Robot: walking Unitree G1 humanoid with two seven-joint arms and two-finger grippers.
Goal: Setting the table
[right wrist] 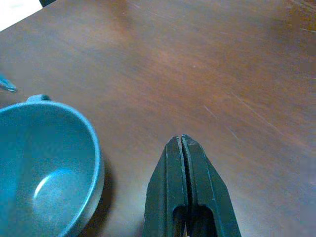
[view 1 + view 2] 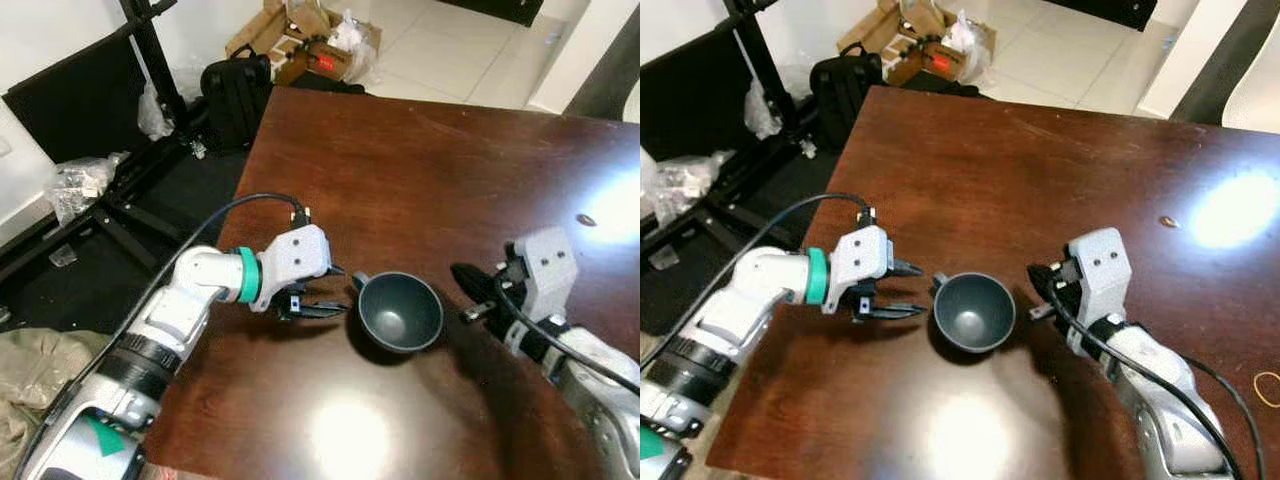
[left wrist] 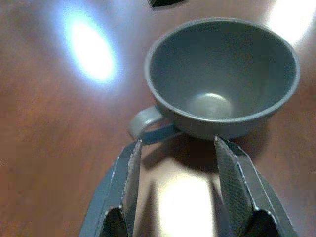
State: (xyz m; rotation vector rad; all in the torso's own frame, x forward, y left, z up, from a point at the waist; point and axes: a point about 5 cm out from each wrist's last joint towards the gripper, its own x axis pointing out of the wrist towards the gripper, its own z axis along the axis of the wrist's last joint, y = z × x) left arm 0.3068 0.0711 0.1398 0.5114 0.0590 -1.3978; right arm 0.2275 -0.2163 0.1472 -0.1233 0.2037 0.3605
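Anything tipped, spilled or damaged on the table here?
Nothing stands out. The grey cup stands upright and empty on the wooden table, with no spill. The left claw is open just short of the handle; the right claw is shut beside the cup.

Legible text, labels, brands, numbers, signs: none readable; the cardboard boxes (image 2: 300, 40) on the floor beyond the table (image 2: 420, 160) carry a red patch, too small to read.

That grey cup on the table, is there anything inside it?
Nothing. The grey cup stands upright on the brown table, and its bare bottom shows, with just a glint of light. The left claw waits open by its handle.
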